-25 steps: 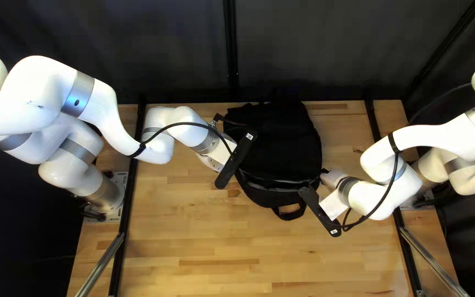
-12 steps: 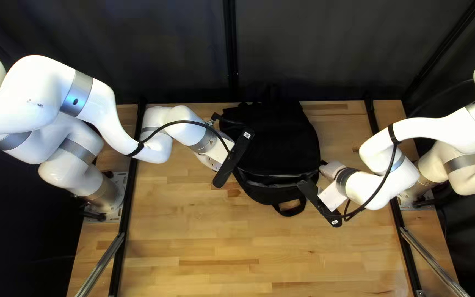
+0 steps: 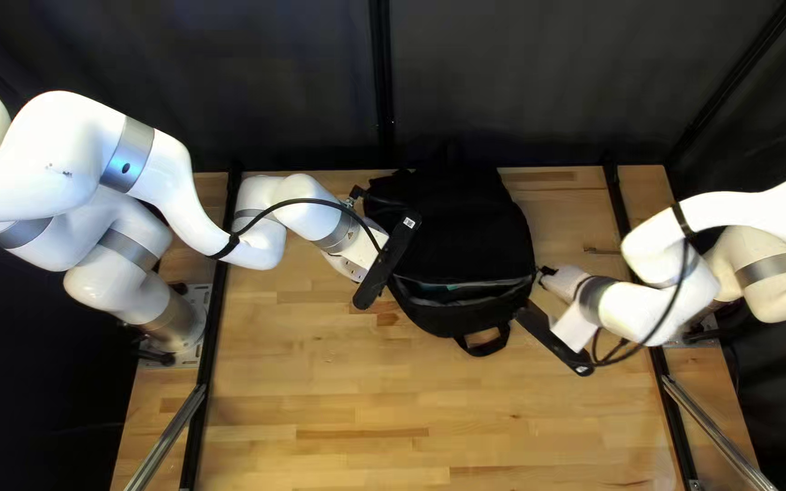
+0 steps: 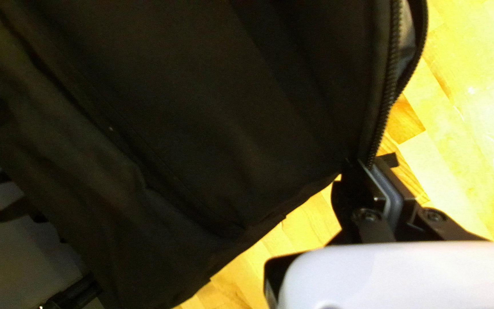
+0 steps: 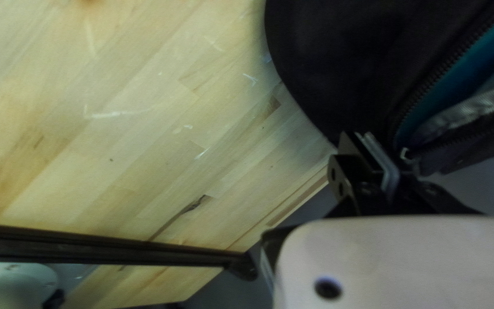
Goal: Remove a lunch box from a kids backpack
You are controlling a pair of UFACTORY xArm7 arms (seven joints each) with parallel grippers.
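"Where is the lunch box to be looked for?"

"It cannot be picked out for certain. It is presumably held inside the black fabric backpack [image 3: 466, 227], which is laid flat on the pale wooden table [image 3: 338, 391]. The mouth is parted, and a bright teal strip of cloth [image 5: 470, 68] is shown beside the black toothed zip [image 5: 453, 60]; whether lining or lunch box is meant by it cannot be told."

"And how is the bag held?"

"By the left gripper [image 4: 375, 165] its edge is pinched at the zip's end. The fingers of the right gripper [image 5: 375, 146] are pressed together at the opposite end, beside a small pale metal piece [image 5: 406, 153]. Whether anything is caught between them cannot be seen."

"What handling should be expected?"

"The bag is judged light, soft and floppy, easily dragged or folded, so the mouth should be kept propped open from its rim. The lunch box is likely firmer and heavier, perhaps slippery if smooth-sided. It would best be gripped by a handle or a top edge and drawn out slowly through the mouth, while the bag is steadied by the other gripper. Otherwise cloth might be snagged, or the whole bag pulled along."
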